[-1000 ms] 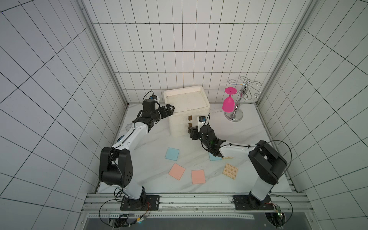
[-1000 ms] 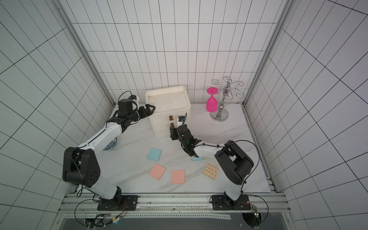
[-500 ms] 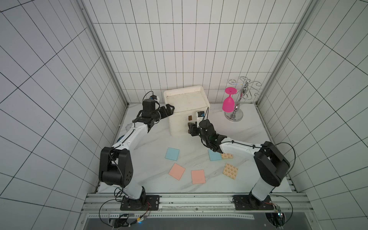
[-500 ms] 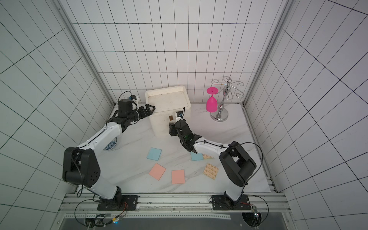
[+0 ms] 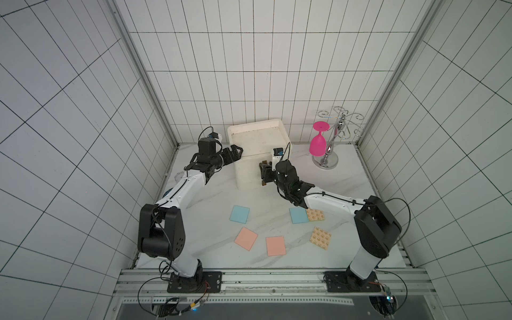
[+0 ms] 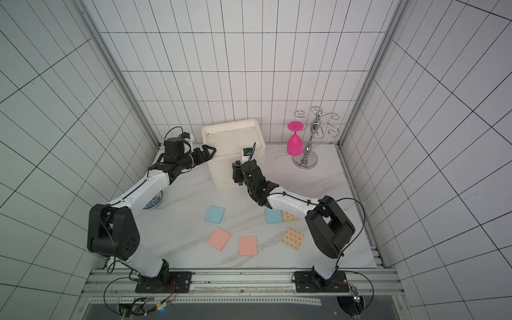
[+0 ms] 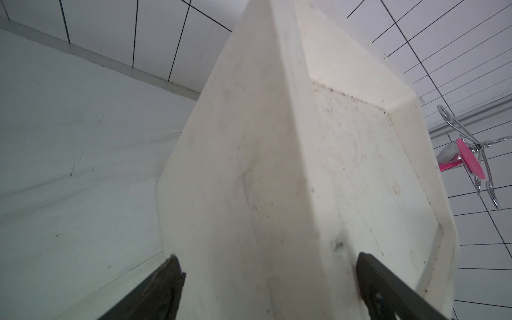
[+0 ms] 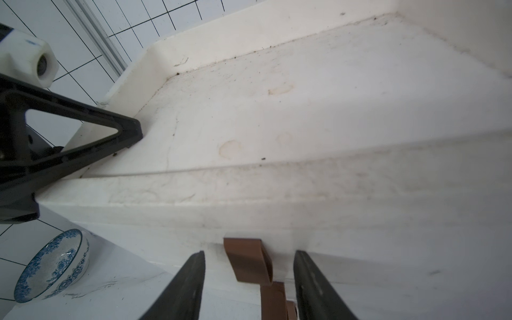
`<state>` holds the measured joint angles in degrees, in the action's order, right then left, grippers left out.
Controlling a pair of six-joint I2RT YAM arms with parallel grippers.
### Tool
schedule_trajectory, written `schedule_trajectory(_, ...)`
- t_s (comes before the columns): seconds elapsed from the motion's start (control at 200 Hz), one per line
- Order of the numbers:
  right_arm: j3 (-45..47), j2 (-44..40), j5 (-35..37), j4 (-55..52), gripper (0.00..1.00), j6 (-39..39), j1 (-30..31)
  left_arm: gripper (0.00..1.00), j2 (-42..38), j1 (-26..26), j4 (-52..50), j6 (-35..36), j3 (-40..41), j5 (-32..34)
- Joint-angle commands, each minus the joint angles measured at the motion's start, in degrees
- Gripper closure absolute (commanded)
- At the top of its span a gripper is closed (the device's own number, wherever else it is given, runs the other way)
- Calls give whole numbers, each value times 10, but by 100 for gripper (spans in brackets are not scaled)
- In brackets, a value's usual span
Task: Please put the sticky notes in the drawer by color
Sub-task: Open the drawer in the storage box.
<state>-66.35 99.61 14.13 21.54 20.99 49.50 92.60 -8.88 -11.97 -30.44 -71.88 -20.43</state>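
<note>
one drawer handle point(image 8: 246, 260) sits between parted jaws of the right claw point(image 8: 249, 253).

Right gripper point(image 8: 249, 253) has moved up, seemingly straddling the top handle point(image 8: 245, 263)

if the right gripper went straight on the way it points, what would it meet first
Most likely the top brown tab handle of the drawer: it sits just ahead of the right gripper, between its open fingers.
</note>
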Motion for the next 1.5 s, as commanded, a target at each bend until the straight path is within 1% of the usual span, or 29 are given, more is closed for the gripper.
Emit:
schedule_trajectory(0.0,-34,26,22,4,45,-14,-8,1,25,-3,-90,17,17,0)
schedule_trajectory(0.16,-32,32,31,12,50,-17,-12,1,25,-3,-89,17,16,-1)
schedule_trajectory(0.29,-34,31,32,20,61,-23,-13,1,26,-3,-89,18,17,-1)
schedule_trajectory(0.43,-41,26,30,21,79,-31,-14,1,26,-3,-90,18,16,-1)
schedule_trajectory(0.495,-39,18,30,21,89,-32,-14,1,28,-3,-90,18,17,-2)
schedule_trajectory(0.59,-32,-3,34,0,100,-29,-13,1,28,-3,-92,18,14,-6)
schedule_trajectory(0.72,15,-52,35,-2,100,-17,-9,1,28,-3,-93,18,14,-5)
schedule_trajectory(0.849,50,-98,27,-29,100,-6,-1,1,35,-3,-92,14,8,-8)
schedule_trajectory(1.149,86,-171,-10,-116,100,27,30,2,46,-9,-92,6,-3,-12)
schedule_trajectory(1.324,108,-214,-3,-176,100,37,61,2,55,-10,-92,2,-15,-12)
schedule_trajectory(1.494,139,-246,-7,-211,100,54,76,2,69,-16,-96,0,-34,-10)
